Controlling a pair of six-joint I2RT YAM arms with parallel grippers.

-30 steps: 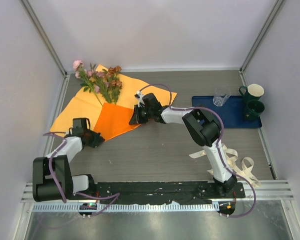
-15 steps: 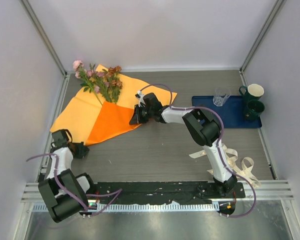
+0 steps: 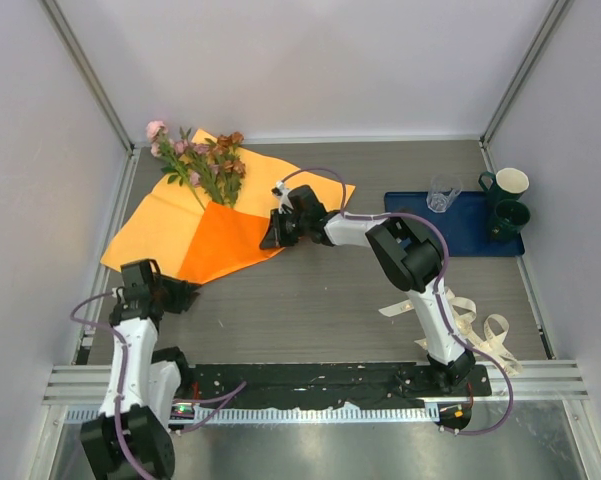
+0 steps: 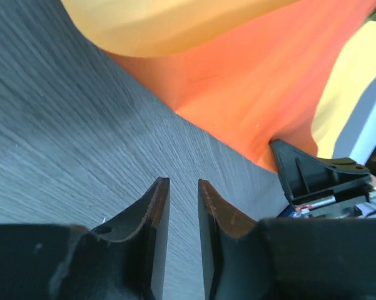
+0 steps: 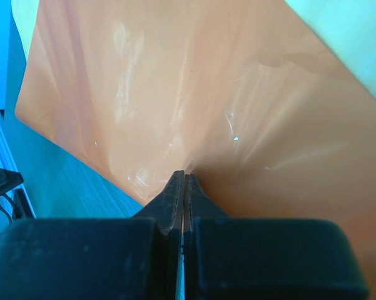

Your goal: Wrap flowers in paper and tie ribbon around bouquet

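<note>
Two grippers flank the paper: your right gripper is pinched shut on its right edge, and your left gripper, slightly parted and empty, is over bare table off the near corner. The flowers lie at the paper's far corner near the left wall. The ribbon is partly hidden behind your right arm.

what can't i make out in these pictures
- flowers, top view: lower stems covered by the folded paper
- ribbon, top view: partly behind the right arm; print too small to see
- glass on the tray, top view: too small to tell if anything is inside
</note>
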